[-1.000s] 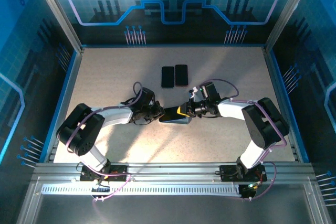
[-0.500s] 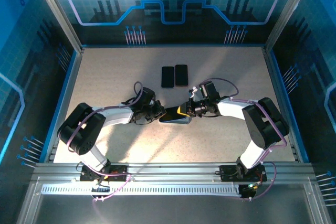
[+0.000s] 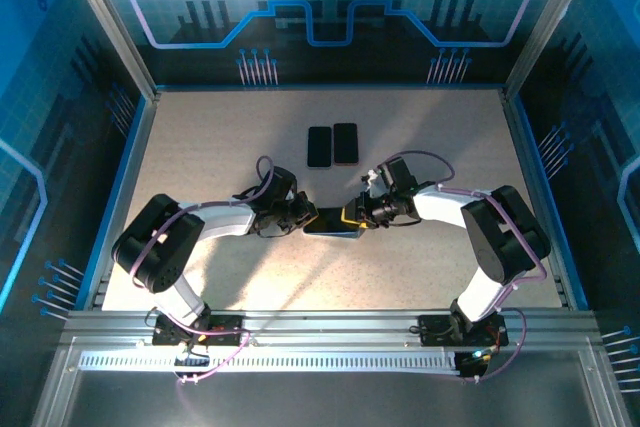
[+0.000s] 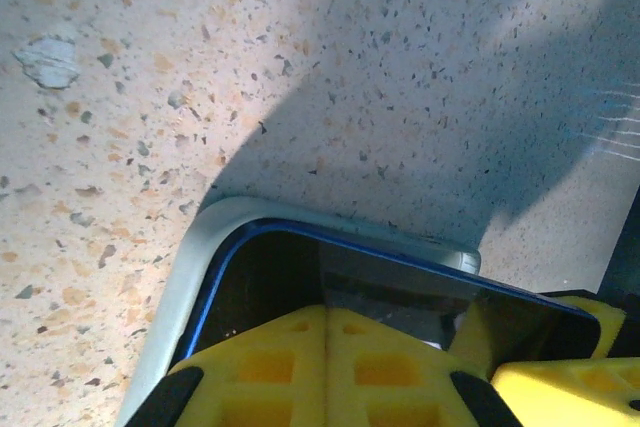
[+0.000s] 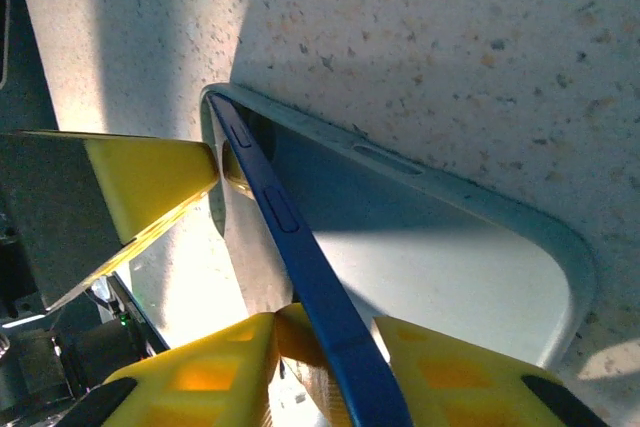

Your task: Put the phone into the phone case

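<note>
Right wrist view: blue-edged black phone [image 5: 300, 257] lies lengthwise in pale grey soft case [image 5: 460, 247] on speckled table [image 5: 450, 27], far end seated beside pressed-together left gripper [image 5: 170, 177], near end tilted up between fingers of right gripper [image 5: 335, 332], clamping undeterminable.

phone [image 5: 290, 232]: blue, tilted, one edge in case [image 5: 450, 247] | right tool [image 5: 335, 337]: yellow fingers [image 5: 200, 372] flank phone

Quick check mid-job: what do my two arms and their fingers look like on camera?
The left arm and the right arm both have white links with black joints, and a purple cable loops along each. The fingers are yellow blocks with square recesses and black trim.
</note>
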Controlling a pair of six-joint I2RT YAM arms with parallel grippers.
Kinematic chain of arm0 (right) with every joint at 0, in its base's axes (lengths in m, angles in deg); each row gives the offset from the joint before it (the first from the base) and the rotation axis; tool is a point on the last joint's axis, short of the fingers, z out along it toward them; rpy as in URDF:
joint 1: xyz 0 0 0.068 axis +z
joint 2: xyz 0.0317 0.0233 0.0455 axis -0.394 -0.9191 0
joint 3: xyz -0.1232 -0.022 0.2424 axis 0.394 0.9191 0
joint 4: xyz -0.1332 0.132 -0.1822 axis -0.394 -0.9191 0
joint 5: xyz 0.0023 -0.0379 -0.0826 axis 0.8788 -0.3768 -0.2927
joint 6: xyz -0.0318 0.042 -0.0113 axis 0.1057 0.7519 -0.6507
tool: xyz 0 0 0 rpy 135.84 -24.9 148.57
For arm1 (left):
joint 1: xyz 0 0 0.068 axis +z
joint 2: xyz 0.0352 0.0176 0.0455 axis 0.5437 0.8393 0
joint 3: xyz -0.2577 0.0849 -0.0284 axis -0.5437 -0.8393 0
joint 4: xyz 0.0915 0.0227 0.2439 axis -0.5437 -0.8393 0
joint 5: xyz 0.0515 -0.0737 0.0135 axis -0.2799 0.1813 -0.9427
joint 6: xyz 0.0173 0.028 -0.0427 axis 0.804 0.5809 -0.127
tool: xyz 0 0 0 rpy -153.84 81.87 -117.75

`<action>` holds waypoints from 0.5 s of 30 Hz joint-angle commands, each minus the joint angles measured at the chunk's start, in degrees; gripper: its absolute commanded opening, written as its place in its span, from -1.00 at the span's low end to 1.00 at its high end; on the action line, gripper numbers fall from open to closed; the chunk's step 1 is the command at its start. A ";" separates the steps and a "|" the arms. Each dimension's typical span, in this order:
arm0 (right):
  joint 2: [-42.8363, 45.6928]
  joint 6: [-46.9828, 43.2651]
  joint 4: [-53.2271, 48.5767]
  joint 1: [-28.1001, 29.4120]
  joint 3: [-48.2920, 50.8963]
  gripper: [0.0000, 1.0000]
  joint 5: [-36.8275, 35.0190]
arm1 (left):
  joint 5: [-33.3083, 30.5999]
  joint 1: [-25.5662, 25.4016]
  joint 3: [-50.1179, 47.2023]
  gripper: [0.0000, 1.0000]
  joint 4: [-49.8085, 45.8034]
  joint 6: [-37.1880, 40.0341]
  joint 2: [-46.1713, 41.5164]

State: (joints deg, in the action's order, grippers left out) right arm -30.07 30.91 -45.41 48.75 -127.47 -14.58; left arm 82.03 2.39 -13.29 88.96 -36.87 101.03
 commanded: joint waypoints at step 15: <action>-1.06 -4.34 -11.38 1.79 -5.87 -0.13 -3.97 | 0.78 -0.29 0.13 -0.87 1.19 -0.48 0.78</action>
State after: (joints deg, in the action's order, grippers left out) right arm -30.81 28.12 -54.33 49.86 -130.95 -18.08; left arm 82.03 2.39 -13.29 89.16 -36.87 101.09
